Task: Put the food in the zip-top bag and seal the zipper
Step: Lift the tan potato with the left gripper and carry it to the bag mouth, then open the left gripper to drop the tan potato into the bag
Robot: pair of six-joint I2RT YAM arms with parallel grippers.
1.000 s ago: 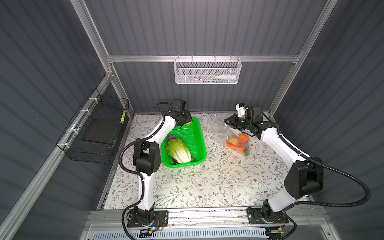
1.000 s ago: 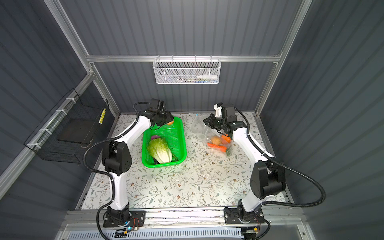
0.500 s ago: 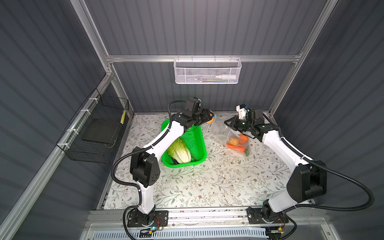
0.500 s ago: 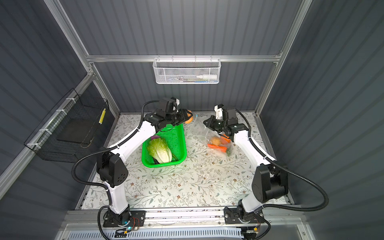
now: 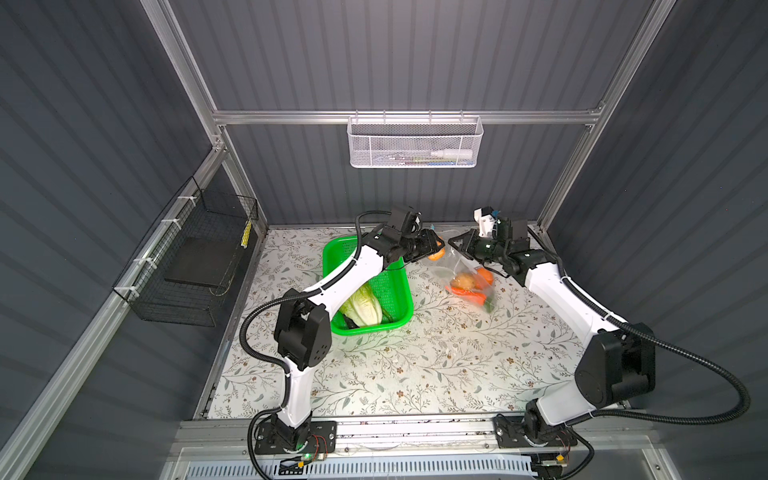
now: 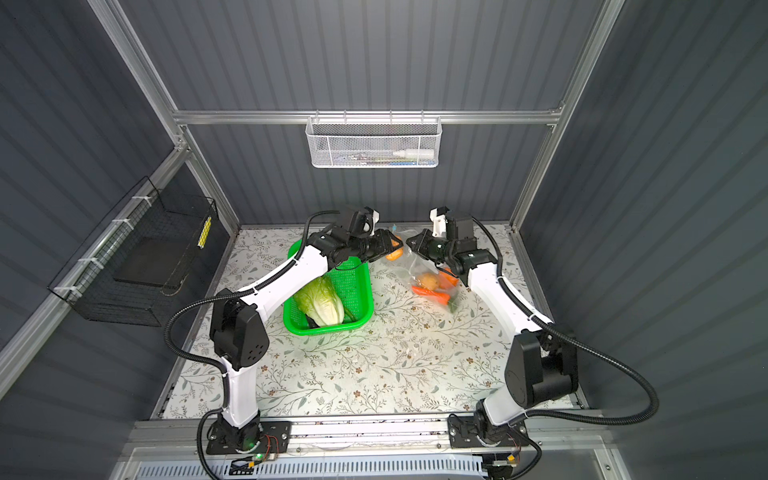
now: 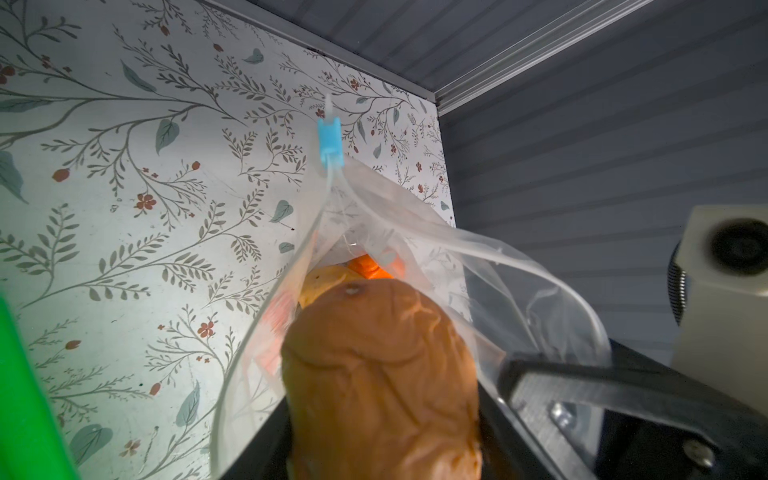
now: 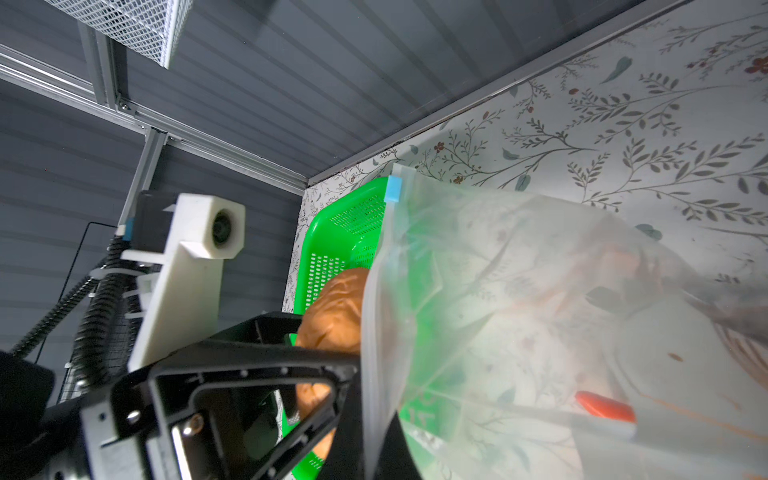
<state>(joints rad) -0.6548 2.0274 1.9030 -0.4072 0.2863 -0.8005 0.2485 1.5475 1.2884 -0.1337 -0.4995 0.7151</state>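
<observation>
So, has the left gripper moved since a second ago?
Yes. The left gripper, holding a potato, went right, from over the green basket's far end to the zip-top bag's mouth.

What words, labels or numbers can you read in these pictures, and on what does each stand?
No text can be read.
Yellow tag on the black wire basket: too small to read.
White bottle in the white mesh basket: too small to read.

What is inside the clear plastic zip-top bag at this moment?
A tan potato, a long orange carrot and a round orange piece lie inside the clear plastic bag. They and the crinkled film hide anything beneath. The left claw holds a wrinkled brown potato only at the mouth.
</observation>
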